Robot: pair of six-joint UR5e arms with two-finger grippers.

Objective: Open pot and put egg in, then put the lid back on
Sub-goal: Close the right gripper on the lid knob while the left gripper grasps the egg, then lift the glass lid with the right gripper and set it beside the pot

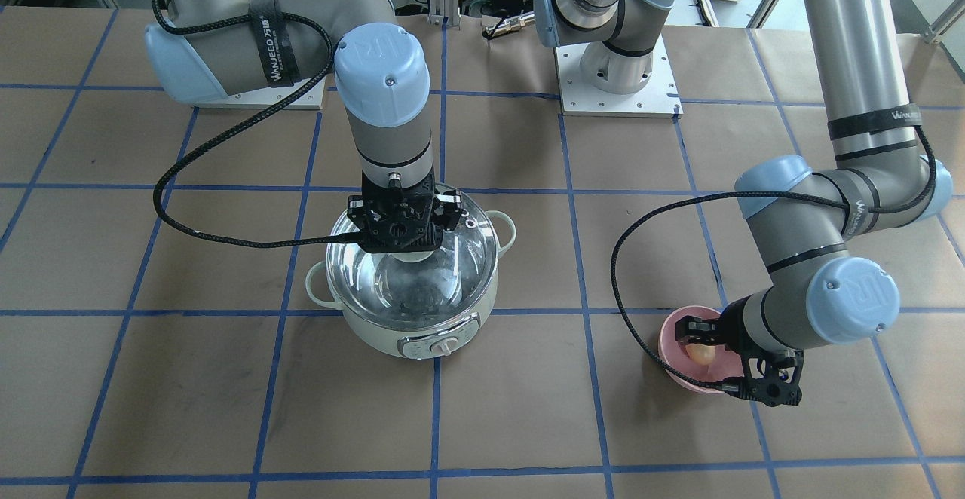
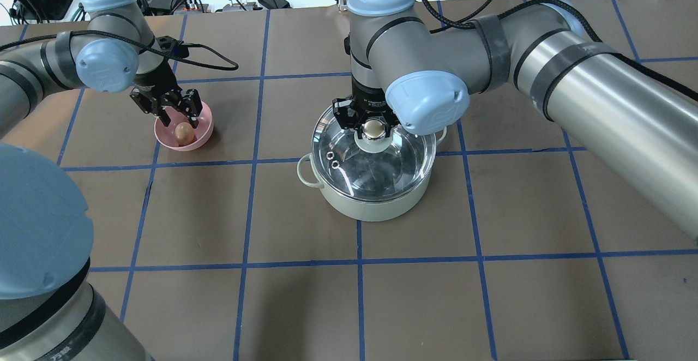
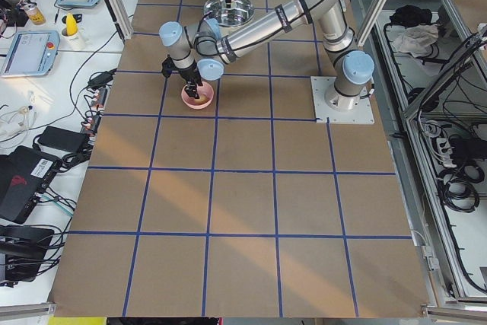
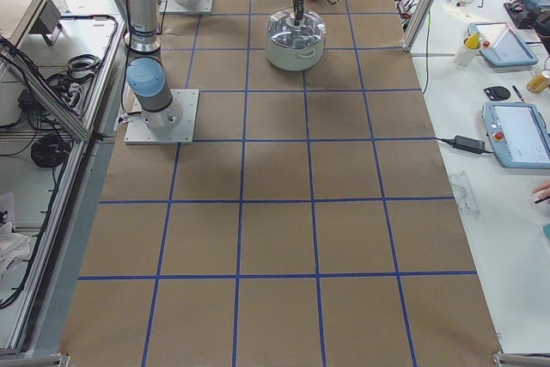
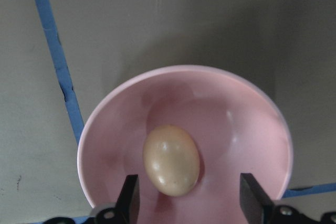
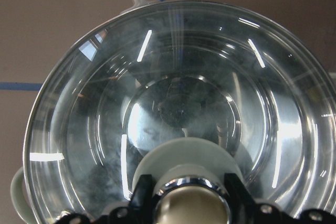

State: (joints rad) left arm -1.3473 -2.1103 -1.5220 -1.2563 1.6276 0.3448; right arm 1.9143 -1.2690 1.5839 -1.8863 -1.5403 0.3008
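Note:
The pale mint-white pot (image 2: pixel 376 208) stands mid-table with the clear glass lid (image 2: pixel 381 170) seated on it. My right gripper (image 2: pixel 372 125) stands upright over the lid. Its fingers press both sides of the beige-gold knob (image 6: pixel 191 205), so it is shut on it. The tan egg (image 2: pixel 182 131) lies in a pink bowl (image 2: pixel 203 136) far to the pot's left. My left gripper (image 2: pixel 177 111) hangs just above the bowl, open. In the left wrist view its fingertips (image 5: pixel 128 198) flank the egg (image 5: pixel 171 160) without touching it.
The pot's control dial (image 1: pixel 445 346) faces away from the robot, and its loop handles (image 1: pixel 320 292) stick out to the sides. Brown paper with blue tape lines covers the table (image 1: pixel 528 408). The arm bases (image 1: pixel 614 77) stand at the robot's edge.

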